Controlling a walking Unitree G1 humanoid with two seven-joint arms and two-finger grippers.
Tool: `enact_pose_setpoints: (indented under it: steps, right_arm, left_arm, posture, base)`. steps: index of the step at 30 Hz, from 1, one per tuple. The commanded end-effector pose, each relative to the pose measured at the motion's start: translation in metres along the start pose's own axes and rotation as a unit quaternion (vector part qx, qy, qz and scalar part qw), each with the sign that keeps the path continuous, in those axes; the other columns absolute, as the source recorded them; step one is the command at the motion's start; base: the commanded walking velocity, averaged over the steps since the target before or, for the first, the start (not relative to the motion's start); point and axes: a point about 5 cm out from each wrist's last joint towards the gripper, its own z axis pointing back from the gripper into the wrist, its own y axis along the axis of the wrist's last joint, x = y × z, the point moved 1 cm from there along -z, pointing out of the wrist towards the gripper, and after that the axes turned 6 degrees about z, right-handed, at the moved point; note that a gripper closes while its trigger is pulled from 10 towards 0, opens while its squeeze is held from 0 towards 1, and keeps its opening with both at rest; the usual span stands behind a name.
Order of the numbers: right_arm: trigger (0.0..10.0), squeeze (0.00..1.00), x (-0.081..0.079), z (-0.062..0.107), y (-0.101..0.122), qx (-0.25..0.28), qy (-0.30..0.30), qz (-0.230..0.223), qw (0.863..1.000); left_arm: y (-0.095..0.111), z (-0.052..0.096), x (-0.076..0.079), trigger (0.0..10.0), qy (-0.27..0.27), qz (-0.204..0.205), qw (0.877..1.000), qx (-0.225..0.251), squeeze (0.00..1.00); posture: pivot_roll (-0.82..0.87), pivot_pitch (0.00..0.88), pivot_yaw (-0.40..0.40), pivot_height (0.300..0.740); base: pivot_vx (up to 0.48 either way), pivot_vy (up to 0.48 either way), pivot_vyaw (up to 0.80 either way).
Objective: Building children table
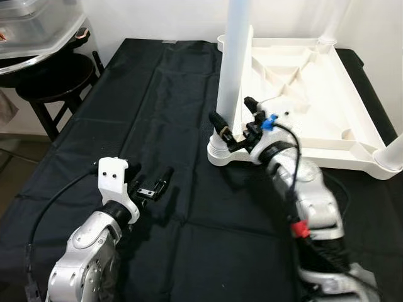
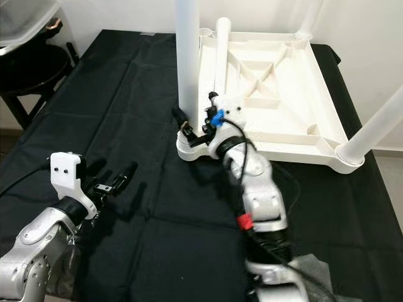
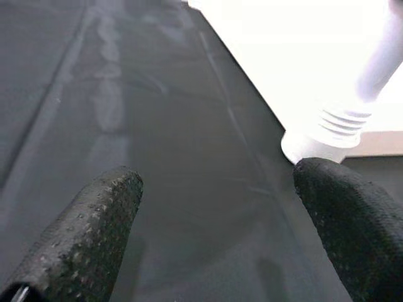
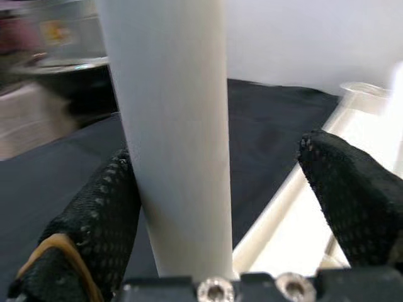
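The left gripper (image 1: 151, 187) hovers released over the black cloth (image 1: 157, 107), while the right gripper (image 1: 238, 124) straddles the upright white leg (image 1: 235, 63) at the near corner of the upturned tabletop (image 1: 315, 82), unclenched, so with this leg already standing in its socket, that gripper likely backs away next.
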Motion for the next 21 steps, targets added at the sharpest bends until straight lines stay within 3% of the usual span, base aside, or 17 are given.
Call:
enact_pose_setpoints:
  steps: [1, 2, 3, 5, 6, 7, 9, 12, 15, 16, 19, 21]
  right_arm:
    - [10.0, 1.00, 0.004, 0.003, 0.001, 0.008, 0.019, -0.018, 1.000]
    - [10.0, 1.00, 0.003, 0.004, 0.003, 0.009, 0.058, -0.017, 0.998]
    - [10.0, 1.00, 0.003, 0.004, 0.003, 0.009, 0.058, -0.017, 0.998]
    - [10.0, 1.00, 0.007, 0.011, 0.007, 0.013, 0.142, -0.003, 0.990]
    - [10.0, 1.00, 0.007, 0.011, 0.007, 0.013, 0.142, -0.003, 0.990]
    - [10.0, 1.00, 0.032, 0.008, 0.011, 0.012, 0.173, 0.012, 0.985]
    - [10.0, 1.00, 0.047, 0.004, 0.015, 0.013, 0.173, 0.017, 0.985]
    - [10.0, 1.00, 0.055, 0.000, 0.023, 0.019, 0.221, 0.019, 0.975]
    - [10.0, 1.00, 0.056, -0.001, 0.025, 0.020, 0.232, 0.019, 0.972]
    - [10.0, 0.00, 0.058, -0.007, 0.027, 0.017, 0.250, 0.022, 0.968]
    - [10.0, 0.00, 0.060, -0.014, 0.029, 0.011, 0.265, 0.026, 0.964]
    - [10.0, 0.00, 0.056, -0.018, 0.029, 0.006, 0.311, 0.017, 0.950]
  left_arm:
    - [-0.004, 0.001, -0.001, 10.0, 0.008, -0.002, 1.000, 0.000, 0.00]
    - [-0.003, 0.001, -0.001, 10.0, 0.010, -0.004, 1.000, 0.003, 0.00]
    - [-0.003, 0.001, -0.001, 10.0, 0.010, -0.004, 1.000, 0.003, 0.00]
    - [-0.002, 0.002, 0.001, 10.0, 0.012, -0.007, 1.000, 0.007, 0.00]
    - [-0.002, 0.002, 0.001, 10.0, 0.012, -0.007, 1.000, 0.007, 0.00]
    - [-0.001, 0.002, 0.002, 10.0, 0.015, -0.009, 1.000, 0.013, 0.00]
    - [0.001, 0.003, 0.002, 10.0, 0.017, -0.010, 1.000, 0.016, 0.00]
    - [0.006, 0.002, 0.000, 10.0, 0.029, -0.011, 0.999, 0.031, 0.00]
    - [0.008, 0.002, 0.000, 10.0, 0.031, -0.012, 0.999, 0.035, 0.00]
    - [0.013, 0.003, -0.001, 10.0, 0.031, -0.009, 0.998, 0.045, 0.00]
    - [0.017, 0.004, -0.001, 10.0, 0.031, -0.005, 0.998, 0.055, 0.00]
    - [0.021, 0.006, 0.003, 10.0, 0.013, -0.012, 0.998, 0.062, 0.00]
  posture:
    - [0.01, 0.220, -0.002, 0.740]
    - [0.02, 0.230, -0.006, 0.740]
    - [0.02, 0.230, -0.006, 0.740]
    - [0.02, 0.238, -0.009, 0.740]
    - [0.02, 0.238, -0.009, 0.740]
    - [0.03, 0.252, -0.015, 0.740]
    - [0.03, 0.254, -0.016, 0.740]
    - [0.03, 0.266, -0.019, 0.740]
    - [0.03, 0.269, -0.019, 0.740]
    - [0.04, 0.288, -0.020, 0.740]
    - [0.04, 0.288, -0.020, 0.740]
    - [0.04, 0.302, -0.025, 0.740]
  base:
    - [0.000, 0.000, 0.00]
    - [0.000, 0.000, 0.00]
    - [0.000, 0.000, 0.00]
    - [0.000, 0.000, 0.00]
    - [0.000, 0.000, 0.00]
    - [0.000, 0.000, 0.00]
    - [0.000, 0.000, 0.00]
    - [0.000, 0.000, 0.00]
    - [0.000, 0.000, 0.00]
    - [0.000, 0.000, 0.00]
    - [0.000, 0.000, 0.00]
    - [0.000, 0.000, 0.00]
